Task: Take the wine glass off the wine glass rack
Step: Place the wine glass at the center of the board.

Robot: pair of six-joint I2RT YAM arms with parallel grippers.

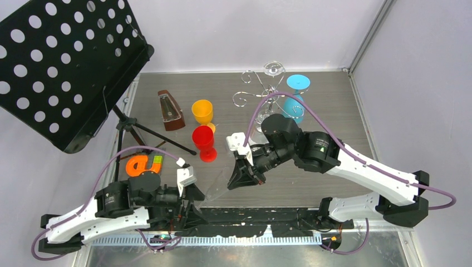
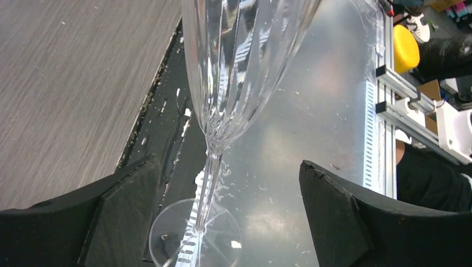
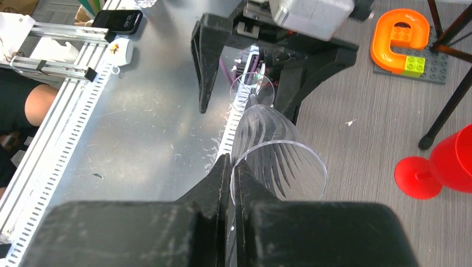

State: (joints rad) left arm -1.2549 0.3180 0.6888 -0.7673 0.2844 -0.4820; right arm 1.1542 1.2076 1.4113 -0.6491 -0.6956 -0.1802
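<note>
Right wrist view has the wine glass (image 3: 278,161) tipped nearly onto its side, clear and fluted. Its rim wall is pinched between the jaws of the right gripper (image 3: 231,167), which are pressed together on that thin edge alone. Stem and foot point toward the left gripper (image 2: 227,172), whose jaws stand spread wide on either side of the stem, touching nothing. The glass hangs over the near edge of the tabletop (image 1: 334,105), between the two arms. It is well apart from the wine glass rack (image 1: 269,89) at the far side, so it is already off the rack.

As I judge it, the risk lies in that single grip. A slick, curved rim held at one spot, with the stem levering outward, could swivel or slip free and drop onto the metal sheet (image 3: 139,128) below. A hard squeeze could crack the rim, and a sideways move could knock the foot against the left jaws.
</note>
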